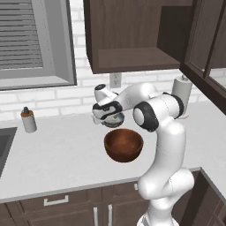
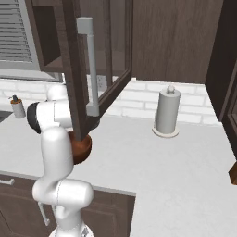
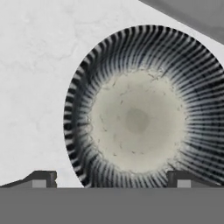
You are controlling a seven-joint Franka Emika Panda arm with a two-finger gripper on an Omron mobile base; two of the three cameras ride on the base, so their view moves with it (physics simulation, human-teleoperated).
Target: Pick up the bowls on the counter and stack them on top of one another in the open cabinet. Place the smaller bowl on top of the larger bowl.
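The smaller bowl (image 3: 138,118), grey with a dark ribbed rim and a pale speckled inside, lies close below my hand on the counter (image 3: 35,65). My gripper (image 3: 111,180) is open: the left fingertip (image 3: 41,178) stands outside the bowl's rim and the right one (image 3: 181,179) over its inside. From the left base, the gripper (image 1: 109,117) points down onto this bowl (image 1: 115,121). Just in front stands the larger bowl (image 1: 123,145), reddish-brown wood, part of it (image 2: 82,149) peeking from behind the arm. The open cabinet (image 1: 132,59) hangs above with a bare shelf.
A paper towel holder (image 1: 182,90) stands at the back right by the wall. A small bottle (image 1: 28,120) sits at the left near the sink (image 1: 4,143). The cabinet's swung-out glass door (image 2: 90,65) hangs above the arm. Drawers (image 1: 57,201) run below the counter.
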